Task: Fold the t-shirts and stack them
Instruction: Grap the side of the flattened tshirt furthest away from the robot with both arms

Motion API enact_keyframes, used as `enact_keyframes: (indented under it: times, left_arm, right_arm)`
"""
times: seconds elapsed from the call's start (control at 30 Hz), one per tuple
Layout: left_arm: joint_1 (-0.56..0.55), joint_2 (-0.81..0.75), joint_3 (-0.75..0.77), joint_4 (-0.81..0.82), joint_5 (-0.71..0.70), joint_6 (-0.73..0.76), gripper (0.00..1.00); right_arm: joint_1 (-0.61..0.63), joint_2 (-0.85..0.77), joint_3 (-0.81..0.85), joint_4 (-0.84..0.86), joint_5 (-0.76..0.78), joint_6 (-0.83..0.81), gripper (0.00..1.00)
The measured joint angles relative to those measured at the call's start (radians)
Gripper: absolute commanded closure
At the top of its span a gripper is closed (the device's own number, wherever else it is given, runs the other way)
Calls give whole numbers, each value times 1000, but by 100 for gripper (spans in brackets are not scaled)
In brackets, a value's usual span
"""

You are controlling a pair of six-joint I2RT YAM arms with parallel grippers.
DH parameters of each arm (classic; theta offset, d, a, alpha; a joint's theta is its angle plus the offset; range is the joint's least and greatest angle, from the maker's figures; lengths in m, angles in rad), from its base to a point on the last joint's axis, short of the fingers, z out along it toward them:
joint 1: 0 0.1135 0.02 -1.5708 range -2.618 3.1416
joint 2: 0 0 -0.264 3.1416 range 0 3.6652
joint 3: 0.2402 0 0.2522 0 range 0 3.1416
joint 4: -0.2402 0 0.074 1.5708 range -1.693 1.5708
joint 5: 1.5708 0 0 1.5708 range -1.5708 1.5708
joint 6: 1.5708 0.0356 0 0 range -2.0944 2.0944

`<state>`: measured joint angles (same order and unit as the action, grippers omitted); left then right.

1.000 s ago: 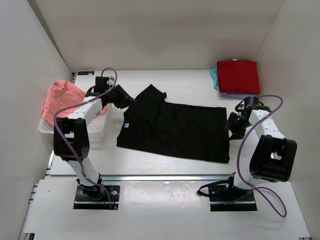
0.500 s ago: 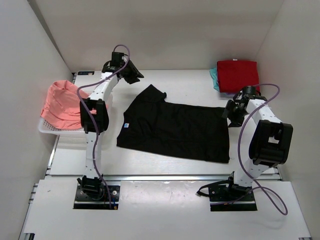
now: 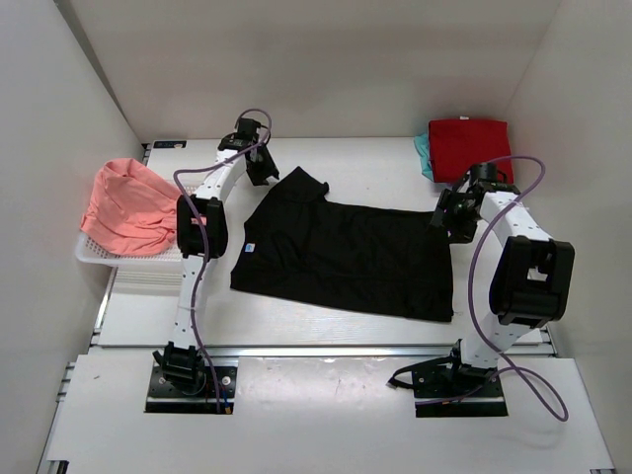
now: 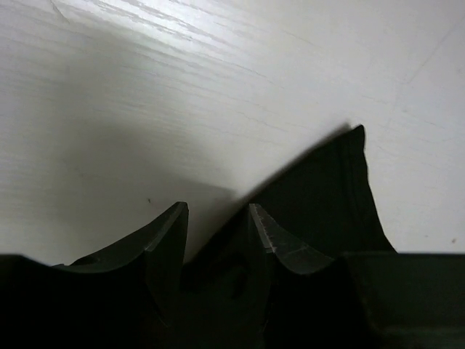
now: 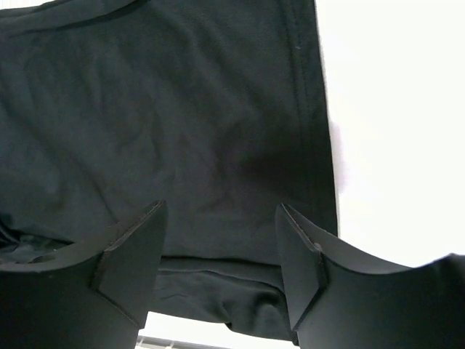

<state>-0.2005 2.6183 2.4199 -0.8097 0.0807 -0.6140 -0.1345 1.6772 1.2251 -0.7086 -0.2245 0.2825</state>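
Observation:
A large black t-shirt (image 3: pixel 346 259) lies spread flat in the middle of the table, one sleeve (image 3: pixel 298 184) pointing to the far left. My left gripper (image 3: pixel 262 170) hovers just left of that sleeve. Its jaws are open in the left wrist view (image 4: pixel 218 212), and the sleeve's tip (image 4: pixel 338 196) lies just ahead and to the right. My right gripper (image 3: pixel 441 217) stands open over the shirt's far right corner, the hem (image 5: pixel 309 131) running between its fingers (image 5: pixel 298 247). A folded red t-shirt (image 3: pixel 471 148) lies on a teal one (image 3: pixel 423 150) at the back right.
A white mesh basket (image 3: pixel 123 262) at the left edge holds a crumpled salmon-pink t-shirt (image 3: pixel 128 205). White walls close in the table at the back and on both sides. The left arm stretches up along the basket's right side.
The left arm has come down next to the sleeve. The right gripper has moved inward onto the shirt's far right corner. Both jaws have widened.

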Motion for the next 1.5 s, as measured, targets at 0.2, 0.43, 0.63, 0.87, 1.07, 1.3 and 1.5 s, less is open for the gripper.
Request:
enact_keyframes:
  times: [0.2, 0.43, 0.63, 0.87, 1.07, 1.3, 1.5]
  left_arm:
    - [-8, 61, 80, -2, 16, 15, 48]
    - [-28, 68, 79, 11, 83, 14, 51]
    - [-32, 75, 79, 26, 158, 0, 56]
    - [-37, 89, 75, 12, 224, 0, 100]
    - [-35, 89, 75, 3, 251, 0, 100]
    - [-12, 89, 75, -6, 272, -4, 100]
    - [31, 89, 75, -7, 327, -8, 100]
  right_arm:
    - [-27, 52, 0, 42, 11, 26, 36]
    - [-51, 151, 7, 105, 28, 79, 30]
    - [-54, 227, 61, 140, 25, 116, 26]
    - [-57, 332, 202, 161, 26, 137, 24]
    - [-56, 423, 328, 156, 19, 131, 58]
    - [-48, 463, 363, 142, -7, 112, 100]
    - [-47, 457, 365, 130, -10, 79, 100]
